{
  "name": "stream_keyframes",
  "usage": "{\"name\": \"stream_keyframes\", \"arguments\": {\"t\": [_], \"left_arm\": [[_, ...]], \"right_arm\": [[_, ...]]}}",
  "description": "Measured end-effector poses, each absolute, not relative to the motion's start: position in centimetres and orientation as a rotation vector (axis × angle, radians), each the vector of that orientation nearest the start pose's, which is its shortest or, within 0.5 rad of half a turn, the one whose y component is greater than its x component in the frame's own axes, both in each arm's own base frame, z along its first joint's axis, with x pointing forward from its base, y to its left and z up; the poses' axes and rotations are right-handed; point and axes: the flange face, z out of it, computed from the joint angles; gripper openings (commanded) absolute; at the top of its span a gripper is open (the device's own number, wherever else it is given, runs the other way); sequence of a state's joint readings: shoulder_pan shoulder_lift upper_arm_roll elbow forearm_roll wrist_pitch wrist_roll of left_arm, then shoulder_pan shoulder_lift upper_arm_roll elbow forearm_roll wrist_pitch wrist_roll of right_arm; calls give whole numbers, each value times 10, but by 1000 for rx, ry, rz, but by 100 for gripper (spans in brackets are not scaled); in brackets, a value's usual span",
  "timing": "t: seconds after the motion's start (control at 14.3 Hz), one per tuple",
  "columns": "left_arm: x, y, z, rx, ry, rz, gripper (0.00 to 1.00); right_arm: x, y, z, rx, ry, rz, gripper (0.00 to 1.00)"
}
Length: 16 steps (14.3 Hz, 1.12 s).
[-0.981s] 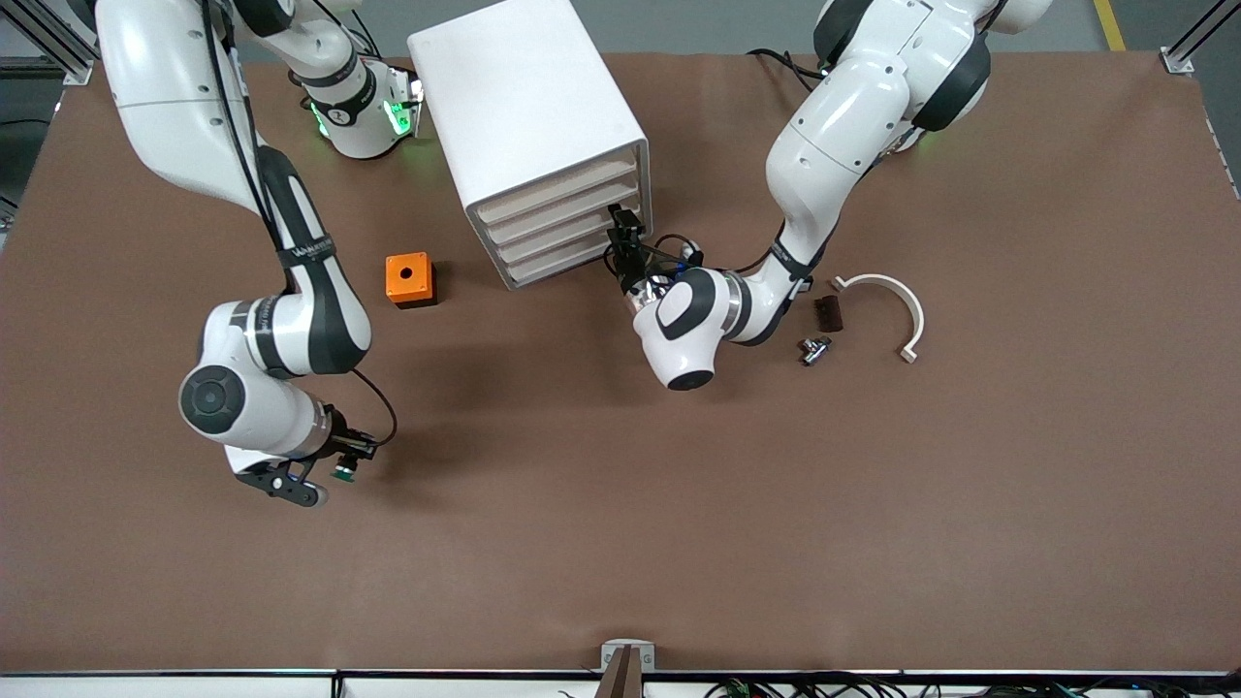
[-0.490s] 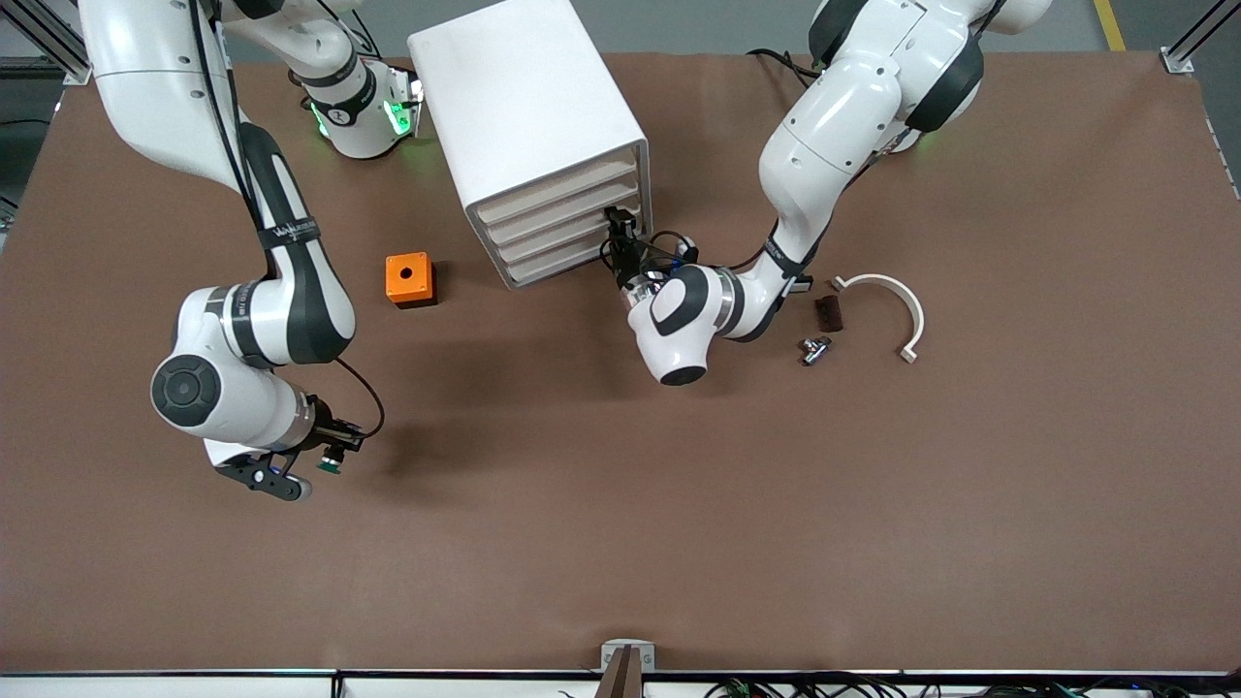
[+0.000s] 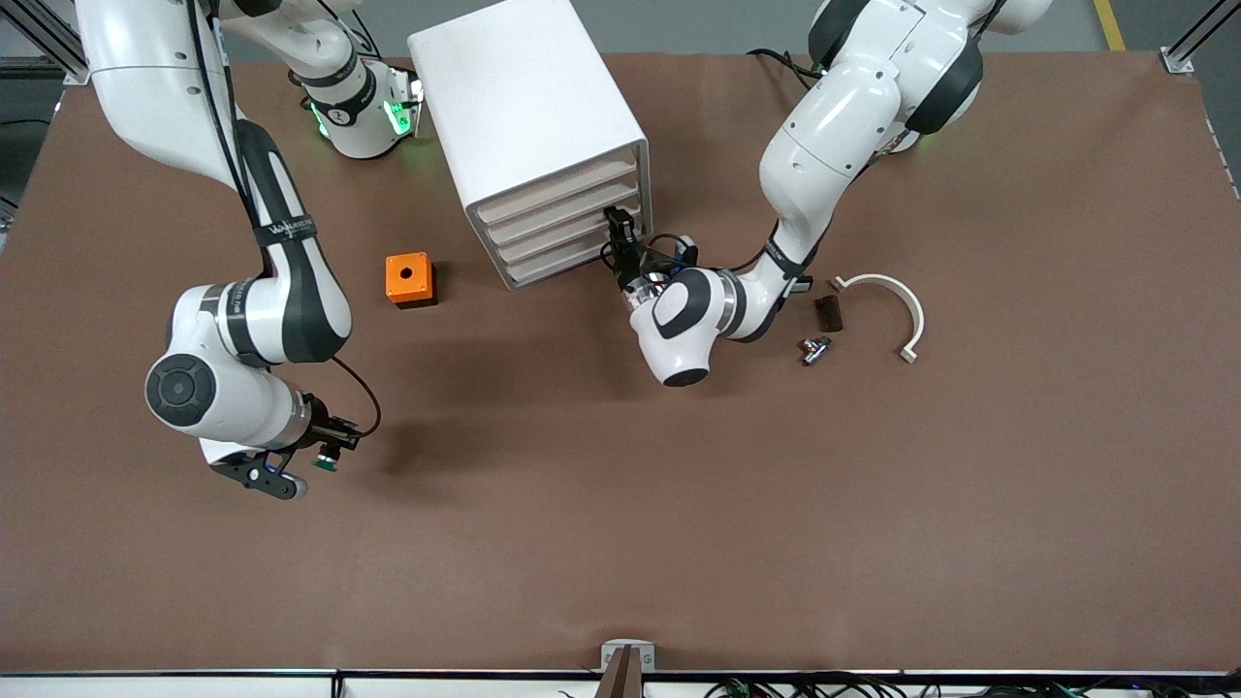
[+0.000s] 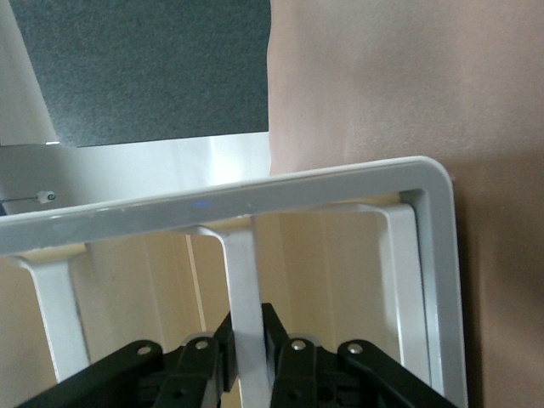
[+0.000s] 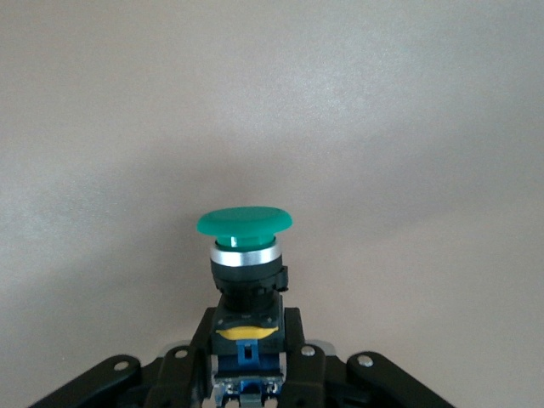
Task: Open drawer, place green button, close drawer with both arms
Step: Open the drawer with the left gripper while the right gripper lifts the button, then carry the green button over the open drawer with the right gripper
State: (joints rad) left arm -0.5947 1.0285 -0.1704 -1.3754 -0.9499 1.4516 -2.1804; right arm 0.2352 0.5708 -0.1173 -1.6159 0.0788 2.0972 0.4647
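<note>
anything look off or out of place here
Nothing stands out. The right tool holds the button tipped over above the table; the left tool is at the closed cabinet drawers, clamped on a drawer handle.

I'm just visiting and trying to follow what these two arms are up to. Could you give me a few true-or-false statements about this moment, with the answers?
1. The right gripper holds the button. True.
2. The button's cap is red. False: it is green.
3. The left gripper is at the front of the drawer unit. True: its fingers clamp a white drawer handle.
4. One drawer is pulled fully out. False: all the drawers look shut.
5. The orange box sits on top of the drawer unit. False: it stands on the table beside the unit, toward the right arm's end.
</note>
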Motion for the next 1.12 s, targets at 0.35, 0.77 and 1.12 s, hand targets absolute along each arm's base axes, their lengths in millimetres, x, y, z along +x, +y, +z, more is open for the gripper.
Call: {"name": "stream_keyframes", "arguments": {"t": [0.35,0.77,1.12], "left_arm": [[437,-476,107,-1118,-1625,1488,14],[488,-428,101,-989,-1707,1625,15],[506,-411,100,-963,-1753,1647,16]], "right_arm": [[674,93,299,-3100,588,104,0],[669,96,346,-3073,613,59,0],[667,109,358,-3049,670,36,0]]}}
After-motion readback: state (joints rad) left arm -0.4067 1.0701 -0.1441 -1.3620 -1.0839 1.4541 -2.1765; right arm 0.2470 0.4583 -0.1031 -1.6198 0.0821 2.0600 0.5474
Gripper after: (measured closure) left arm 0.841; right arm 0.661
